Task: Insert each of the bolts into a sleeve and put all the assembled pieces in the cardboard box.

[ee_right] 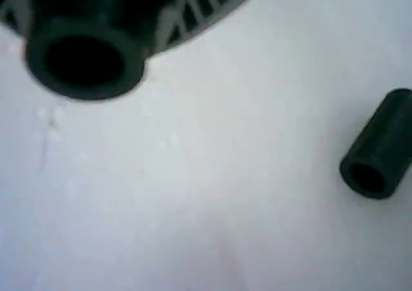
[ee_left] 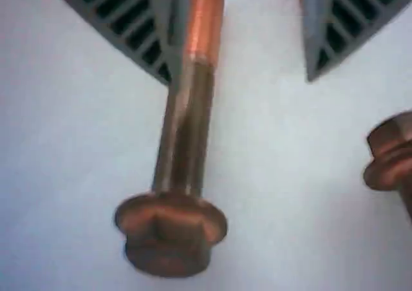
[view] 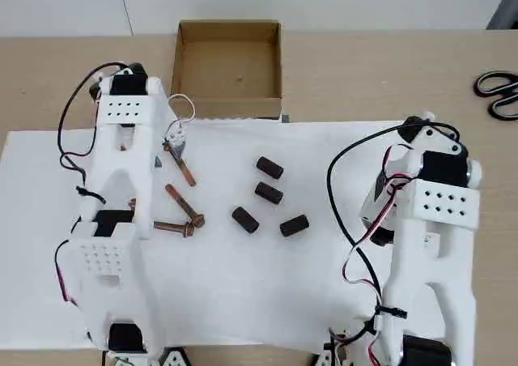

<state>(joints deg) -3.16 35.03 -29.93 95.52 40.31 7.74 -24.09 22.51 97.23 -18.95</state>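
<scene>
**Left end effector** [ee_left: 241,72]: the fingers are spread and straddle the shank tip of the first bolt [ee_left: 187,143]. This bolt lies flat on the white sheet [view: 243,301], just off the front left corner of the cardboard box [view: 231,107]. The tip rests close against one finger and is not pinched. In my judgement this stance prepares a closure across the shank that leaves the flanged head free.

**Other bolts:** a second bolt [view: 184,204] and a third bolt [view: 171,227] lie farther out from that same corner, with their heads nearly touching.

**Right end effector** [ee_right: 96,8]: it appears to pinch the held sleeve [ee_right: 84,62], whose open bore is exposed. It sits well out from the box's right side. In my judgement the sleeve is held this way so its bore can receive a bolt.

**Loose sleeves:** four lie apart from one another on the sheet off the box's front right corner. The nearest sleeve [view: 269,168] is close to that corner.

**Status:** no bolt is yet in a sleeve, so I judge the task to be at an early stage.
</scene>
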